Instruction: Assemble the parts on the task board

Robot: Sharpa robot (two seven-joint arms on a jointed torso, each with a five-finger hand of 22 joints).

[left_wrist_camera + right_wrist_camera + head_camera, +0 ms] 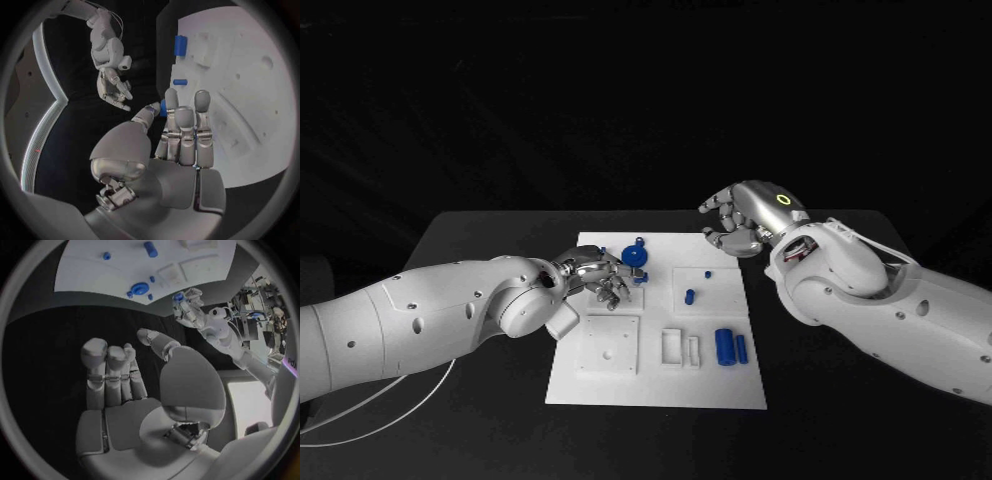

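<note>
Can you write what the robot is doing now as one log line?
left hand: over task board, touching blue part | right hand: open, off board

Left hand (pixel 596 277) crowds blue parts (pixel 635 257) (board's far-left); rt side open.

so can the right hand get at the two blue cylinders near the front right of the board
Probably yes. The right hand hovers open beyond the board's far edge, holding nothing, and the blue cylinders lie uncovered on the task board, apart from the left hand.

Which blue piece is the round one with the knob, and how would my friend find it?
Find the white task board in the table's middle. At its far edge, beside the left hand, stands the round blue part. The other blue pieces are small pegs or cylinders standing or lying flat.
</note>
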